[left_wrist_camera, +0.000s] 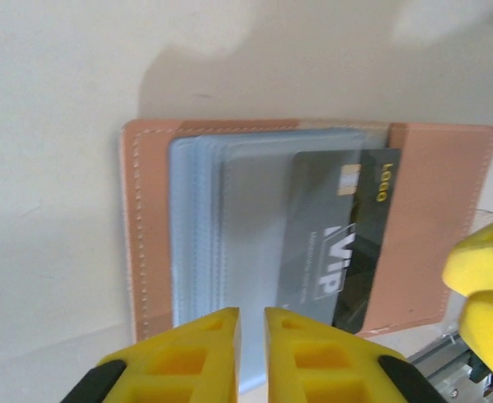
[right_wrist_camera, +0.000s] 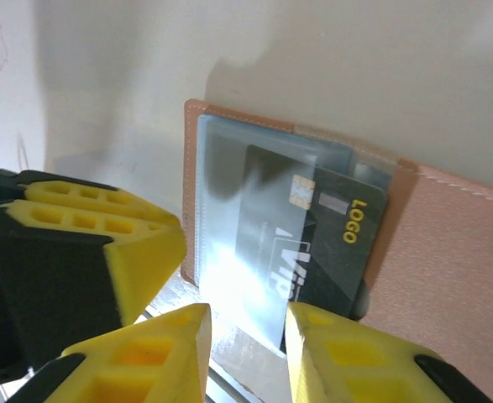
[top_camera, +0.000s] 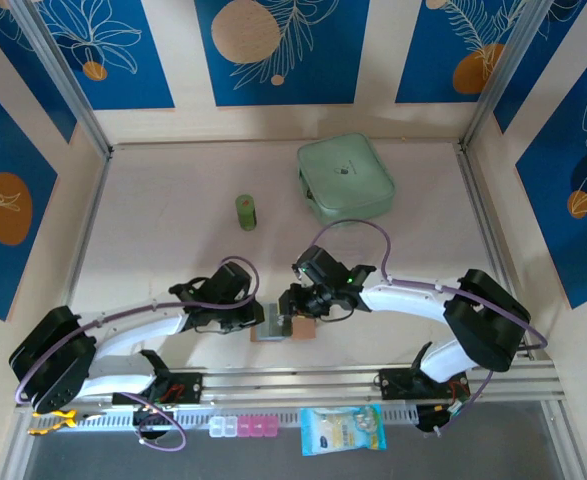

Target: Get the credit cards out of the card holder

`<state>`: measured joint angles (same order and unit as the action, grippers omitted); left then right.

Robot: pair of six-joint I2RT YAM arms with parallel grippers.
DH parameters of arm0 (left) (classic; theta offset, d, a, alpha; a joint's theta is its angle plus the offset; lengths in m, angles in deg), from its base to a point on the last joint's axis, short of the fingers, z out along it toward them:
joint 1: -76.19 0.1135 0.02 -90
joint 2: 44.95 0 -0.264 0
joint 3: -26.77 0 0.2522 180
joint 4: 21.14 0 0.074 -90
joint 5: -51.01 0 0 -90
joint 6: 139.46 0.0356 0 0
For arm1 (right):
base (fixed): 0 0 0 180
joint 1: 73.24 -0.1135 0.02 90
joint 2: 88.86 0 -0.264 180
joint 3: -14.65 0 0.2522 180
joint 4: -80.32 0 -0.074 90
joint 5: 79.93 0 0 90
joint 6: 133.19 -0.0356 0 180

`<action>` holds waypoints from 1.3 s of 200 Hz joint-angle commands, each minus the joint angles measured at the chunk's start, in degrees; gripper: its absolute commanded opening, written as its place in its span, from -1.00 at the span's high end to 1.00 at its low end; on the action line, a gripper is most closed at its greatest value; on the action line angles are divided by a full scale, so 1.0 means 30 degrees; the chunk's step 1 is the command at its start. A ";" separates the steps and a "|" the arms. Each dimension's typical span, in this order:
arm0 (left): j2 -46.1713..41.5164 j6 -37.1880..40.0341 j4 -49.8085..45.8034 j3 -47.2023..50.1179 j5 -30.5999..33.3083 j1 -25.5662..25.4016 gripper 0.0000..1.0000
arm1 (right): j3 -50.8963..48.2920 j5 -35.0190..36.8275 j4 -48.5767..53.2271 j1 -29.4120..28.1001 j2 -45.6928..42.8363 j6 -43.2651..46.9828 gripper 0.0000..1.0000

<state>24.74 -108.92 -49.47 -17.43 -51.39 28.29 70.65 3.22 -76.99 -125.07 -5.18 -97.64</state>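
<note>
The card holder (top_camera: 298, 327) lies open at the table's near edge: tan-pink leather (left_wrist_camera: 435, 227) with grey clear sleeves (left_wrist_camera: 229, 227). One of the credit cards, dark with "VIP" and "LOGO" (left_wrist_camera: 368, 243) (right_wrist_camera: 338, 243), sticks partway out of a sleeve over the right leather flap (right_wrist_camera: 456, 269). My left gripper (left_wrist_camera: 252, 323) (top_camera: 256, 318) has its jaws almost together, tips over the sleeves' near edge; I cannot see anything pinched. My right gripper (right_wrist_camera: 248, 323) (top_camera: 295, 305) stands open, its fingers either side of the near corner of the card and sleeve, not touching them.
A mint-green zip case (top_camera: 344, 178) lies at the back, a small green cylinder (top_camera: 246, 211) to its left. A metal rail (top_camera: 373, 375) runs just in front of the holder. A pill box (top_camera: 243, 427) and a packet (top_camera: 342, 430) lie beyond the rail.
</note>
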 commanded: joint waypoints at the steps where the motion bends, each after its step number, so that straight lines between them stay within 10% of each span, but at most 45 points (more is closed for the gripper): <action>1: 0.0104 0.0280 -0.0316 -0.0791 -0.0255 -0.0165 0.75 | -0.0531 0.0005 0.0984 0.0392 -0.0351 0.0061 0.38; 260: 0.2375 0.0091 0.1224 0.0479 -0.0348 -0.0528 0.93 | -0.3041 -0.4130 -0.5692 0.1405 0.2371 -0.0862 0.50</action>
<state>31.28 -108.95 -44.24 -17.56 -53.36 27.28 62.68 -6.55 -91.55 -121.20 1.21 -99.37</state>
